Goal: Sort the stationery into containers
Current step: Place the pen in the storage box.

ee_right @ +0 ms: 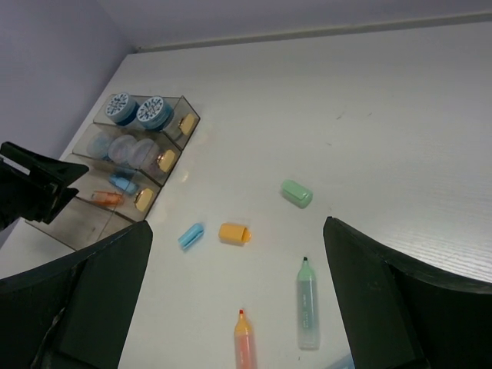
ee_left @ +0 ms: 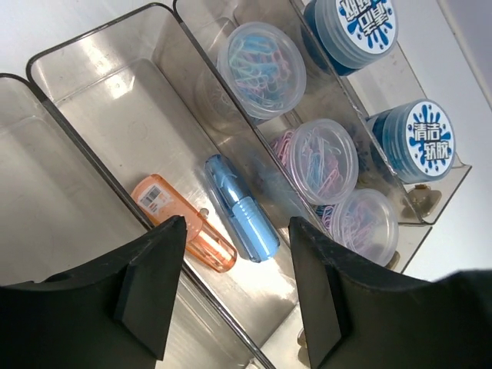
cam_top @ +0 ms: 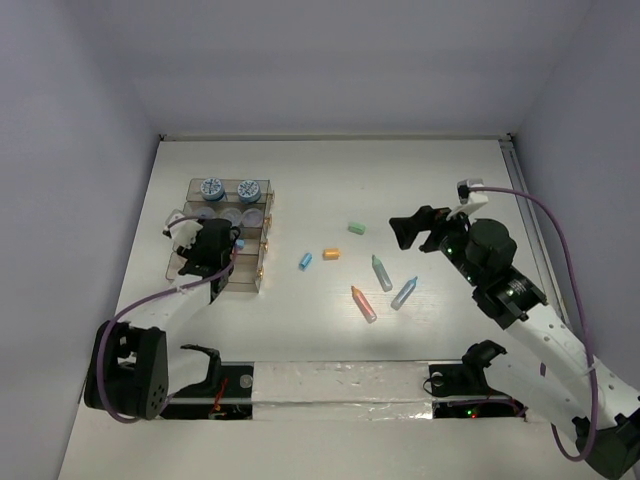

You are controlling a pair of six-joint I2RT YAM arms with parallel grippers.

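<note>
Stationery is split between bench (cam_top: 420,170) and containers (ee_left: 100,84), left side. Both hands are seen open, empty: left hand (ee_left: 237,231) over the second tray, right hand (ee_right: 237,227) over loose markers (ee_right: 307,304). A straight lift clear of tray walls is advised. Held: blue jars (ee_left: 361,23), clip tubs (ee_left: 261,58), blue marker (ee_left: 231,192), orange marker (ee_left: 181,223).

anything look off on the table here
No: the green marker and orange marker lie with tips closed, while a short green marker, short orange marker and short blue marker sit loose nearby.
</note>
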